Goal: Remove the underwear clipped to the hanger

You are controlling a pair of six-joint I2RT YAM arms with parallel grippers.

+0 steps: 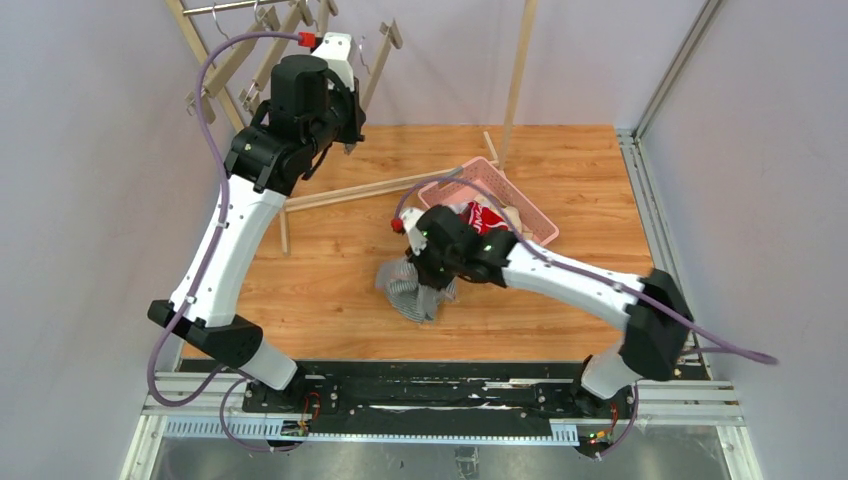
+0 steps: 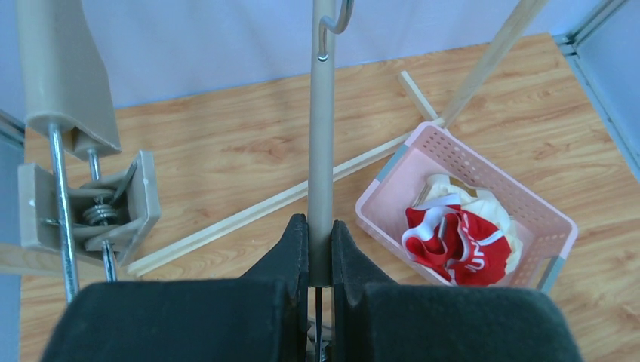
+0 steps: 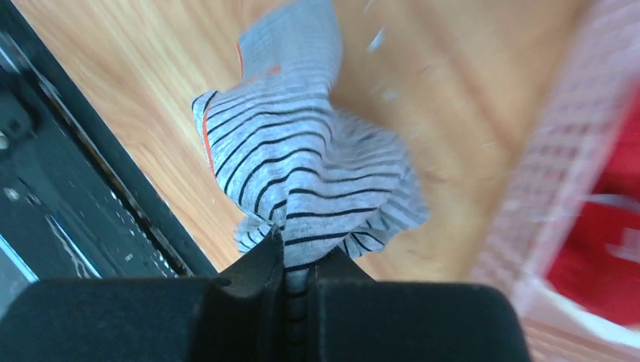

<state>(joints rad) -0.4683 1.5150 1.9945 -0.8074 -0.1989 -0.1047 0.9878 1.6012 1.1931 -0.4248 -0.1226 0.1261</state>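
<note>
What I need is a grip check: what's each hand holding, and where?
Left hand: hanger, by its beige bar. Right hand: striped shorts, by a bunched fold.

- Grey-and-white striped shorts (image 3: 317,173): fine dark stripes on light grey with an orange edge. They are bunched and hang crumpled from the right gripper (image 3: 298,264), whose fingers are pinched on a fold. In the top view they sit low in the centre of the frame (image 1: 415,290).
- Red shorts (image 2: 445,245): white trim, crumpled, lying in the pink basket (image 2: 453,151) at the lower right of the left wrist view.
- Cream shorts (image 2: 460,192): bunched under and behind the red pair in the same basket.
- Hanger (image 2: 322,151): a beige bar running up the middle of the frame, clamped by the left gripper (image 2: 321,234).
</note>
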